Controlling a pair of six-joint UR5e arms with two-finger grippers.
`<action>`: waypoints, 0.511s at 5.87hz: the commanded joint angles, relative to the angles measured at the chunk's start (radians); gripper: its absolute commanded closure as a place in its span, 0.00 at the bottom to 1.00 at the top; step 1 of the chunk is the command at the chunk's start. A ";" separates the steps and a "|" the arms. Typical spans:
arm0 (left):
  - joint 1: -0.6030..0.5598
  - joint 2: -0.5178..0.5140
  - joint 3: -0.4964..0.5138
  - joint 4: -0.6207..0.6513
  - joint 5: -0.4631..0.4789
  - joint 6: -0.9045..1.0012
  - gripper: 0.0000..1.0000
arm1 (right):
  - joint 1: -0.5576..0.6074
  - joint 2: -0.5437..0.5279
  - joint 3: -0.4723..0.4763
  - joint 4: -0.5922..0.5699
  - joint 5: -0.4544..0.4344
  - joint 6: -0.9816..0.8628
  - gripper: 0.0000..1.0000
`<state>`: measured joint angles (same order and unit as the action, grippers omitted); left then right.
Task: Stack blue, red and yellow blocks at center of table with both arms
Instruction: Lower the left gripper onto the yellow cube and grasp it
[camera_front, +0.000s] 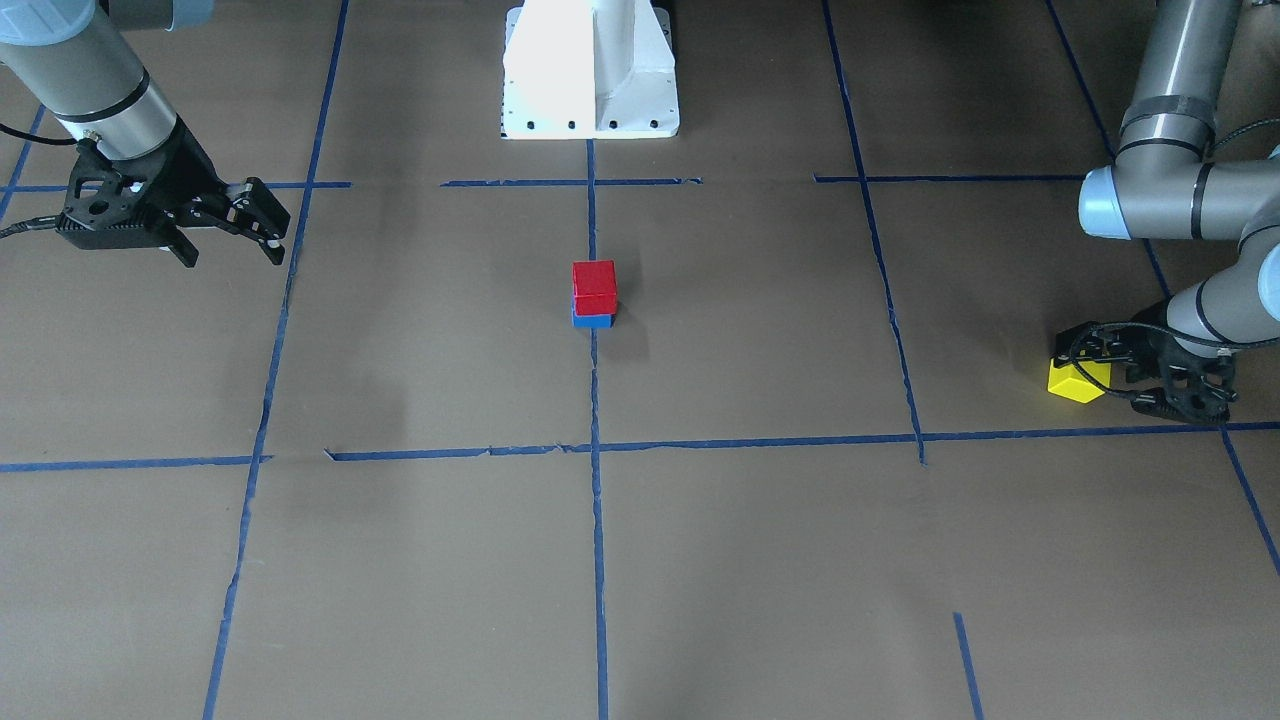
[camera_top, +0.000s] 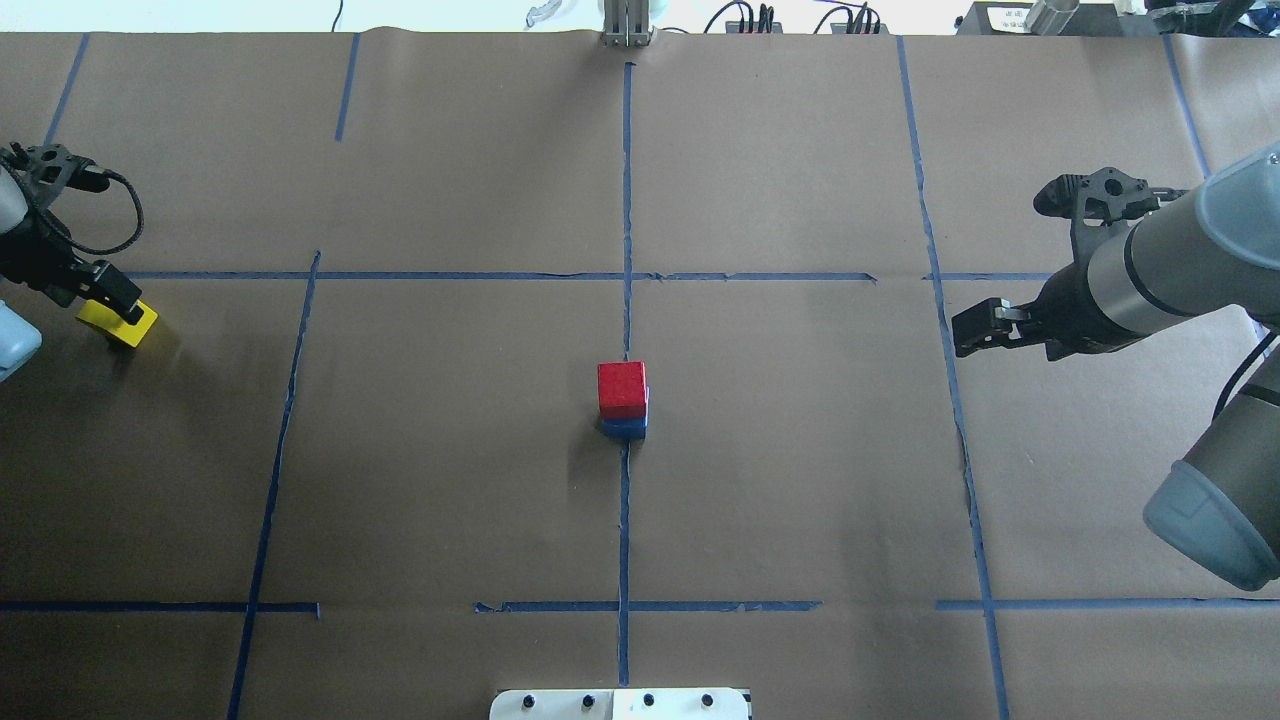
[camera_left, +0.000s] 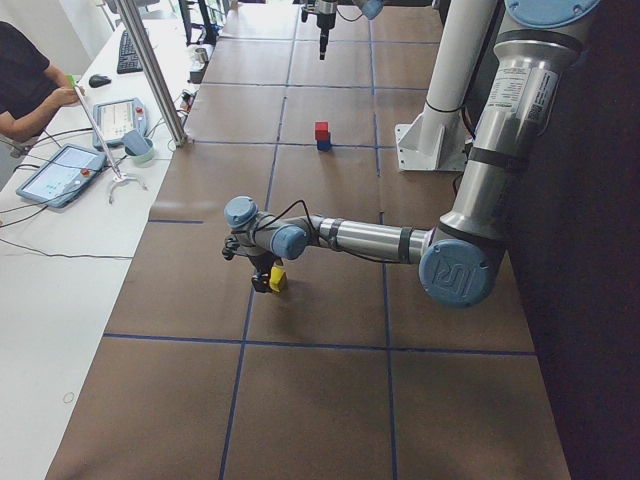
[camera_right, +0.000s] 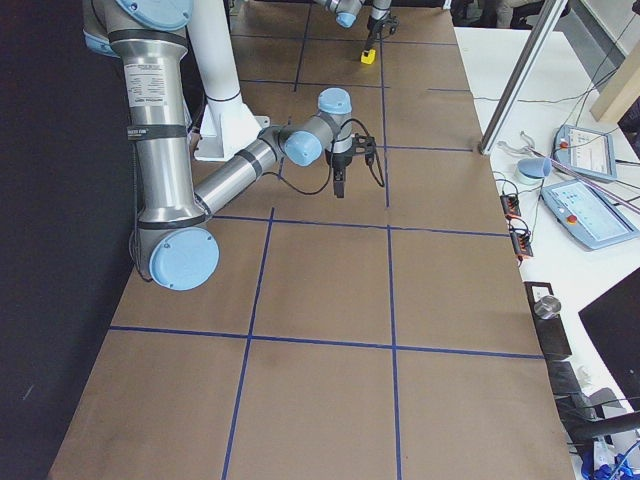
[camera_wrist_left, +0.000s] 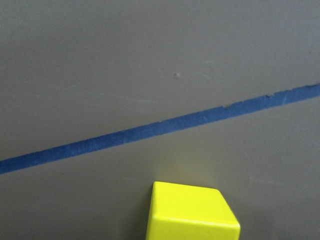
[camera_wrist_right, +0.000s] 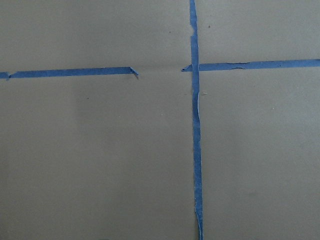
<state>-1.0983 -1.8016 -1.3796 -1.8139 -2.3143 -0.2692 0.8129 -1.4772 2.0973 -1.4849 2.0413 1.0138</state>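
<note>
On the brown-paper table (camera_top: 800, 450), gridded with blue tape (camera_top: 626, 200), the red block (camera_top: 622, 388) sits on the blue block (camera_top: 624, 429) at centre. The left gripper (camera_top: 110, 300) is down at the yellow block (camera_top: 125, 325) near the table's left end, and I cannot tell its grip. The right gripper (camera_front: 275, 235) hangs with its fingers parted.

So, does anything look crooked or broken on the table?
A little. The red block sits slightly off-square on the blue block, not edge to edge. The blue tape lines are torn, with gaps. The yellow block is far off by the left gripper, not stacked.
</note>
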 joint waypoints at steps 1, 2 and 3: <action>0.006 -0.002 0.016 -0.037 0.007 0.001 0.15 | 0.000 0.000 0.001 0.000 0.000 0.000 0.00; 0.006 -0.002 0.042 -0.091 0.007 -0.001 0.21 | 0.000 0.000 0.000 0.000 0.000 0.000 0.00; 0.006 -0.004 0.048 -0.099 0.007 -0.001 0.52 | -0.001 0.000 0.000 0.000 0.000 0.000 0.00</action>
<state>-1.0928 -1.8045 -1.3429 -1.8931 -2.3075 -0.2696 0.8126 -1.4772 2.0975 -1.4849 2.0417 1.0140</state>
